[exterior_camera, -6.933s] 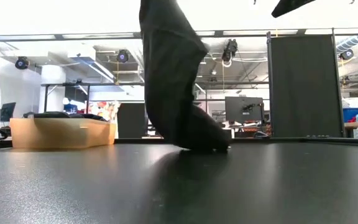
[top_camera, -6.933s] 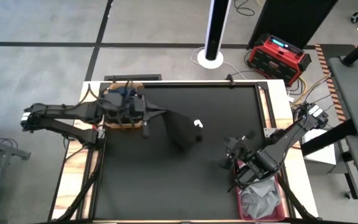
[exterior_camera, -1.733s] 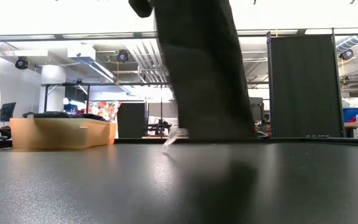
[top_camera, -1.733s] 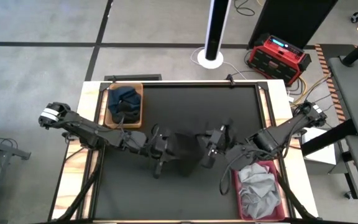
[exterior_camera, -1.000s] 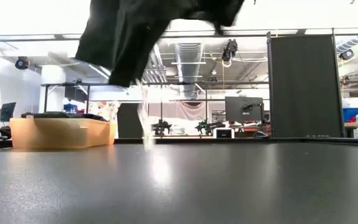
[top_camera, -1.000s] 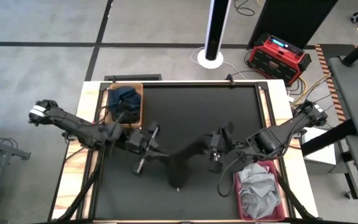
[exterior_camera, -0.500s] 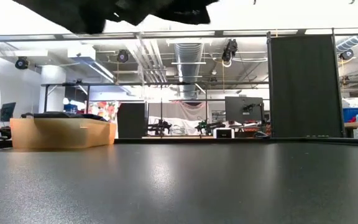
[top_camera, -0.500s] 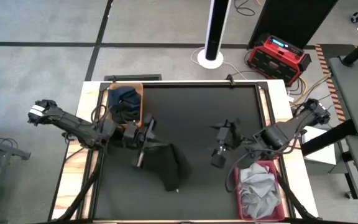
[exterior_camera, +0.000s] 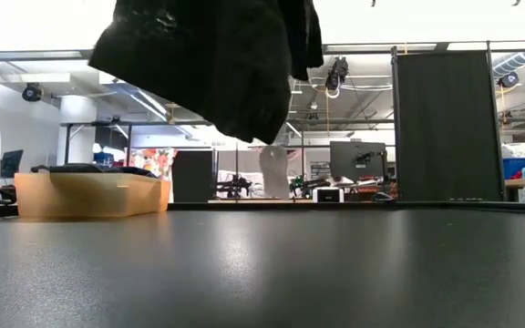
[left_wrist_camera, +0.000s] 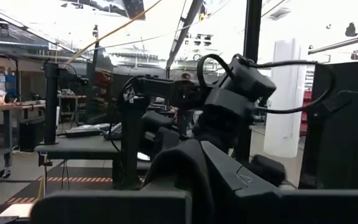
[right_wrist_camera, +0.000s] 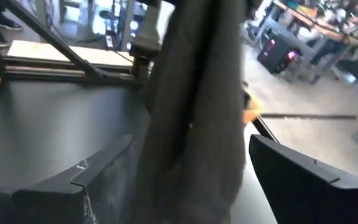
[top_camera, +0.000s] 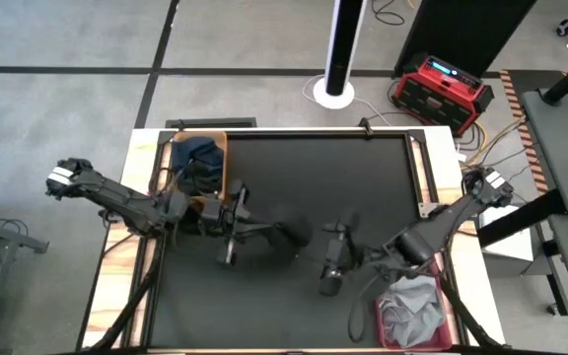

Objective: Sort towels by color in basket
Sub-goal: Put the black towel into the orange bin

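While the black towel hangs clear of the table, bunched and dangling mid-table in the low view, my left gripper is clamped shut on its near edge, arm reaching in from the left side. Cloth drapes over my left fingers in the left wrist view. My right gripper sits just beside the towel toward the table's centre-right, fingers spread wide apart; the dark cloth hangs between them in the right wrist view, not pinched as far as I can tell. Navy and dark towels are piled in the wooden basket at the table's far left corner. Grey towels fill the red bin at the near right edge, just in front of my right arm.
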